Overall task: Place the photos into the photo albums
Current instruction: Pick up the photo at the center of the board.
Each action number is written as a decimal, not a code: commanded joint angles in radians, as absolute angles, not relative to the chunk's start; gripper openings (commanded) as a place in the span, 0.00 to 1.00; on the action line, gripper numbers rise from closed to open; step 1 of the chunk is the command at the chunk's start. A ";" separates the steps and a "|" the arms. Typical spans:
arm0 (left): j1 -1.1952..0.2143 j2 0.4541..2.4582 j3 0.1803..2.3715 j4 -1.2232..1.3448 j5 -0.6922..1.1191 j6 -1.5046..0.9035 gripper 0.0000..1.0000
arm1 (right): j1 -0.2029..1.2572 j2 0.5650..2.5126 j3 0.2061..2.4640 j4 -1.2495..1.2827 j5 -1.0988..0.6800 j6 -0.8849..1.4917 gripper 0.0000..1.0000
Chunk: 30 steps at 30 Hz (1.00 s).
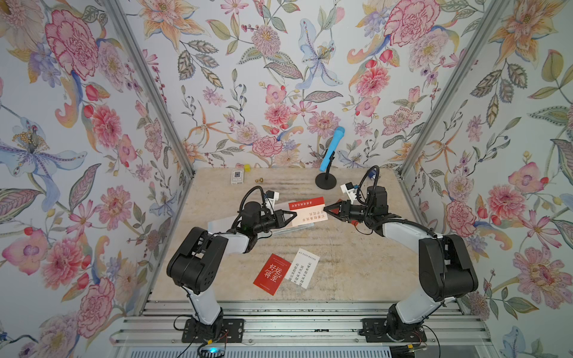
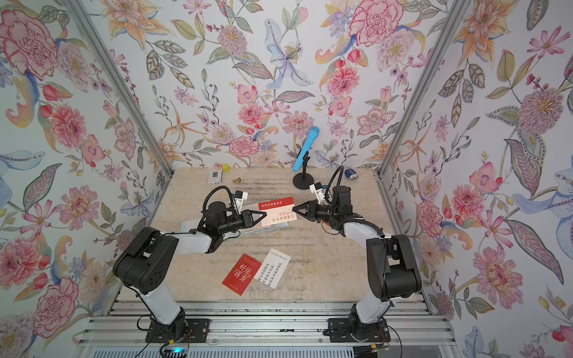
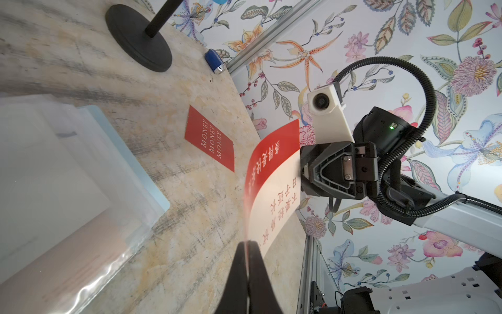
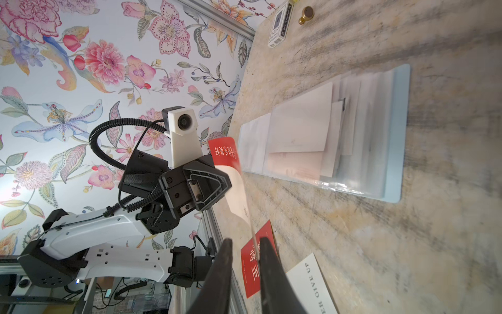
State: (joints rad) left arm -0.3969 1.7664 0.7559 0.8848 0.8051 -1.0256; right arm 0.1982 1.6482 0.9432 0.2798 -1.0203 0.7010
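A photo [image 1: 310, 212] with a red band and a pale pink lower part hangs above the table between both arms. My left gripper [image 3: 247, 242] is shut on one short edge of it. My right gripper [image 4: 244, 240] is open at the opposite edge, and the photo's thin edge [image 4: 236, 190] stands in the gap against one finger. The pale blue photo album [image 4: 396, 136] lies open under the left arm [image 1: 214, 223], with white and pink cards in its clear sleeves. A red photo [image 1: 272, 274] and a white one [image 1: 302, 268] lie near the front. A red "MONEY" photo [image 3: 210, 138] lies beside the album.
A blue microphone [image 1: 332, 145] leans on a black stand [image 1: 325, 180] at the back. A small white box [image 1: 237, 177], a yellow cube [image 1: 247, 167] and a brass knob [image 1: 258, 180] sit at the back left. A blue cylinder [image 3: 214, 61] lies at the back right.
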 commanded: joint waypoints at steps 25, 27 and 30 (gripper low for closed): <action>-0.189 1.635 0.603 0.852 0.778 -0.955 0.00 | 0.230 1.729 0.997 0.199 -0.954 0.628 0.36; -0.163 1.620 0.585 0.867 0.784 -0.962 0.00 | 0.230 1.732 0.998 0.185 -0.944 0.619 0.36; -0.128 1.613 0.577 0.854 0.807 -0.954 0.00 | 0.232 1.743 1.005 0.159 -0.923 0.605 0.36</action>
